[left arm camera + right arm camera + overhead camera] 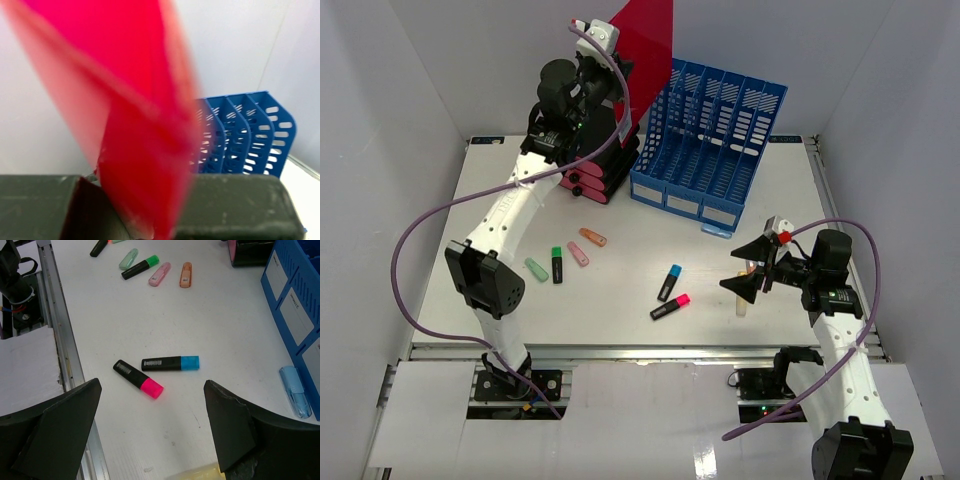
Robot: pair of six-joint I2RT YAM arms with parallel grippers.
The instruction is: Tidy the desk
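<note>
Overhead, the large white rectangular desk [620,340] with metal rails is sitting between plain grey walls [380,150], with loose highlighters [671,307] lying around its middle. Toward the far edge, the left gripper [140,220] is pinching a translucent red plastic folder [648,50] near the left end of the blue slotted plastic file rack [710,150]. Near the right edge, the right gripper [152,435] is hanging spread wide.

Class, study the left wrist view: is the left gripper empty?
No, the left gripper is shut on a red folder, which rises from between its jaws.

Overhead view down onto desk [620,290]; close wrist views; blue rack [705,150] in all three
</note>
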